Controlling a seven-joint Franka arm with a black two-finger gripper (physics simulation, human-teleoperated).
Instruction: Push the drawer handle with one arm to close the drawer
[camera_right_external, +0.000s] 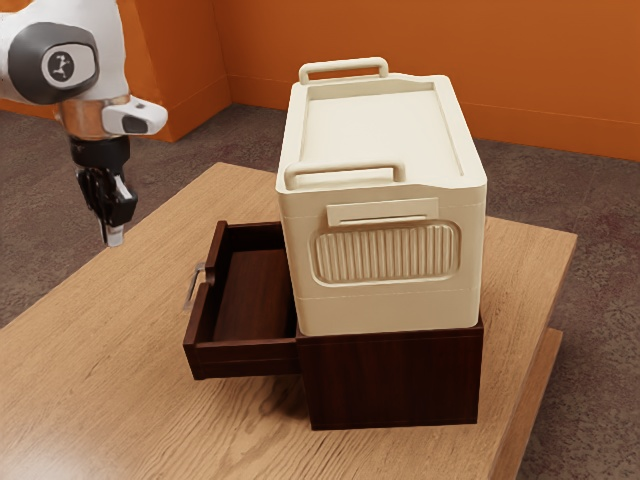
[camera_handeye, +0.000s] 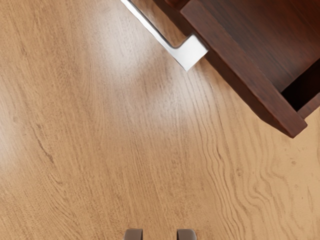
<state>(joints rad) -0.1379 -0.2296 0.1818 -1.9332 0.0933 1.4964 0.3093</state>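
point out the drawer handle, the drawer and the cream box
Drawer handle (camera_handeye: 190, 52): wrist view, on its silvery bent end.
Drawer (camera_right_external: 253, 295): exterior view, on its bare inside floor.
Cream box (camera_right_external: 380, 130): exterior view, on its top.

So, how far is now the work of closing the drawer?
Nothing looks done: the drawer stands well out of its dark cabinet. Nothing is in hand either: the pincer hangs open and empty, apart from the handle. Left: reach the handle, then push the drawer in.

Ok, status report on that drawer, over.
Gripper open, holding nothing, clear of the handle. Drawer standing open. Nothing seen between gripper and handle.
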